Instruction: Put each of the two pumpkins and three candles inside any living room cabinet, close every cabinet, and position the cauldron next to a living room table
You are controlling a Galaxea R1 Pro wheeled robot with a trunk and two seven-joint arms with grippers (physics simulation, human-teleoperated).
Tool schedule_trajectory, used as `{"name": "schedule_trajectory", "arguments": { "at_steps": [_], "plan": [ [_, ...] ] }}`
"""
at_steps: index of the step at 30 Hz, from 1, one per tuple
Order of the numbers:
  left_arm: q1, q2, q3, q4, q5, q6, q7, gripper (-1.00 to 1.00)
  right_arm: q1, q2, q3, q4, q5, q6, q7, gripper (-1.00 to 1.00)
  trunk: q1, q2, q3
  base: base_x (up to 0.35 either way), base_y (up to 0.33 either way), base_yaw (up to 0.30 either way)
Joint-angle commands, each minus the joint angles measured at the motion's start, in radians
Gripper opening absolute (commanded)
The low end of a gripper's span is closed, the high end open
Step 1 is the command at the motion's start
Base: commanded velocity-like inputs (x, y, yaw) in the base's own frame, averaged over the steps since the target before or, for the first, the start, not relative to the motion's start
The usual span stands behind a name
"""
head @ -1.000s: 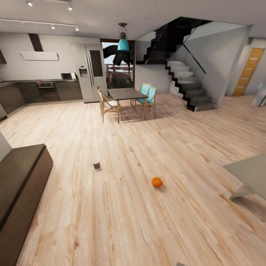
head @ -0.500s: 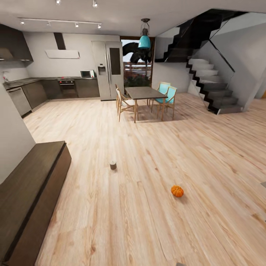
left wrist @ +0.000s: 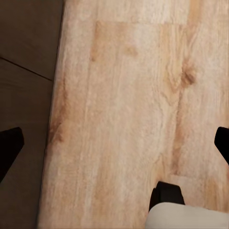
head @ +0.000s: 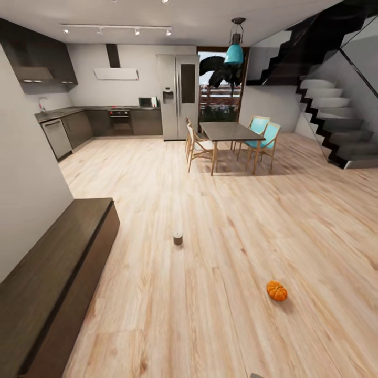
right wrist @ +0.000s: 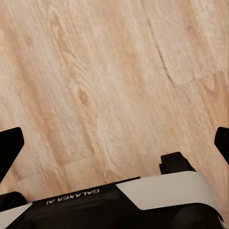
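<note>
On the pale wooden floor [head: 210,315] of the open room, one pumpkin [head: 276,291] lies out in the middle, toward the lower right of the head view, small, orange and flattened. A candle [head: 178,239] stands upright farther off and to its left, well apart from it, a short dull stub with a lighter top. The long dark brown cabinet [head: 58,278] runs along the grey wall at the left; its top is bare and its fronts look closed, though they are seen at a steep angle. The candle is nearer to the far end of the cabinet than the pumpkin is.

Beyond them a dining table [head: 229,131] stands with wooden and turquoise chairs [head: 263,137] around it, under a teal pendant lamp [head: 234,53]. A steel refrigerator [head: 178,96] and the kitchen units line the back wall, and a staircase [head: 336,115] rises at the right.

The left pincer [left wrist: 114,143] hangs over the floor beside the cabinet's dark edge, fingers spread wide with nothing between them. The right pincer [right wrist: 114,143] is likewise released over bare floorboards, above the robot's white base [right wrist: 143,200].
</note>
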Motion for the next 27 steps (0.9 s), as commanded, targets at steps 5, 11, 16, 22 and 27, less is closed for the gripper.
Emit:
{"name": "schedule_trajectory", "arguments": {
  "at_steps": [5,11,16,22,27],
  "plan": [
    [0.000,-0.001,0.000,0.000,0.000,0.000,0.002,1.00,0.000,0.000,0.000,-0.001,0.000,0.000,-0.010,1.00,0.000,0.000,-0.005,0.242,-0.099,0.239],
    [0.000,-0.001,0.000,0.000,-0.002,0.000,0.004,1.00,0.000,0.000,0.000,0.000,0.000,0.001,-0.020,1.00,0.000,0.000,-0.010,0.218,-0.184,0.240],
    [0.000,-0.002,0.000,0.000,-0.002,0.000,0.004,1.00,0.000,0.000,0.010,0.000,0.000,0.000,-0.021,1.00,0.000,0.000,-0.015,0.175,-0.233,0.240],
    [0.000,-0.003,0.000,0.000,-0.003,0.000,0.004,1.00,0.000,0.000,0.025,0.000,-0.001,0.000,-0.021,1.00,0.000,0.000,-0.020,0.053,-0.250,0.240],
    [0.000,-0.003,-0.002,0.000,-0.003,0.001,0.004,1.00,0.000,0.002,0.026,0.000,0.000,0.000,-0.021,1.00,0.000,0.000,-0.025,0.003,-0.274,0.240]
  ]
}}
